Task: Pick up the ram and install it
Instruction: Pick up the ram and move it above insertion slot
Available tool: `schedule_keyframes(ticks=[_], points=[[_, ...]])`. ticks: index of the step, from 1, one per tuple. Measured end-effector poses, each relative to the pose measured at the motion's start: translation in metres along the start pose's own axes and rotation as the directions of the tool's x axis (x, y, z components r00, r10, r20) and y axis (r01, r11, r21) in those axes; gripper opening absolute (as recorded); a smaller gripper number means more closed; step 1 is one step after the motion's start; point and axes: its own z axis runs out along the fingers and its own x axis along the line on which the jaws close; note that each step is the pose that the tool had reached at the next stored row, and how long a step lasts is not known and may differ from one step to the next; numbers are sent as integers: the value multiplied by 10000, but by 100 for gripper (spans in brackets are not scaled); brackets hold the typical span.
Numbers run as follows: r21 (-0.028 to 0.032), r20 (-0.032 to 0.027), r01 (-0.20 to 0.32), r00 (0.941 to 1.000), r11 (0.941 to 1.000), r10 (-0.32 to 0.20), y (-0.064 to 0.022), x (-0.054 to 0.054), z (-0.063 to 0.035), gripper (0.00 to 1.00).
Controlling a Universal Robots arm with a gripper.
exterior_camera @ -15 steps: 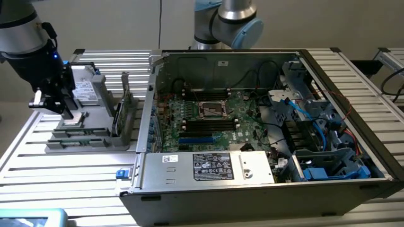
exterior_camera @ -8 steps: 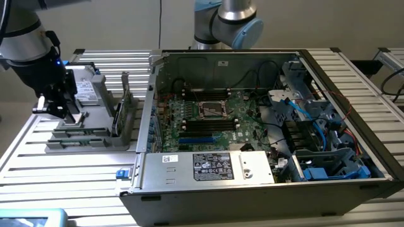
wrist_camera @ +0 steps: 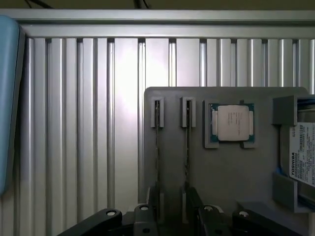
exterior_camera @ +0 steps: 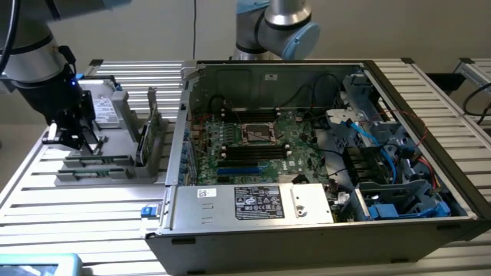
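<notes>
- The slatted metal surface [exterior_camera: 46,190] carries an open computer case [exterior_camera: 322,230], with its green motherboard [exterior_camera: 253,144] exposed.
- A grey holder [wrist_camera: 236,172] lies on the surface beside the case, at the exterior view's left.
- The claw [wrist_camera: 172,206] hangs just above the holder's slots, its fingers spread and pinching nothing.
- The ram [wrist_camera: 187,147] stands on edge in a holder slot, seen as a thin dark line.
- A processor chip [wrist_camera: 232,123] sits in a recess just beside that slot.
</notes>
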Motion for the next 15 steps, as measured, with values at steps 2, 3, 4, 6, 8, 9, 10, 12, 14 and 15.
schedule_keyframes(ticks=[2,3,4,6,8,9,10,12,14,15], points=[[1,-32,0,10000,10000,0,0,0,26,37],[2,-45,1,10000,10000,-1,0,0,41,37],[3,-59,2,10000,10000,-2,-1,0,56,37],[2,-91,3,10000,10000,-3,-1,1,83,37],[3,-127,6,9999,10000,-6,-1,1,107,37],[4,-148,8,9999,10000,-7,-1,2,116,37],[4,-163,10,9999,10000,-10,-1,5,125,37],[10,-182,18,9998,10000,-17,0,12,143,37],[38,-195,29,9998,10000,-29,-2,15,162,37],[61,-201,35,9998,10000,-34,-2,16,170,37]])
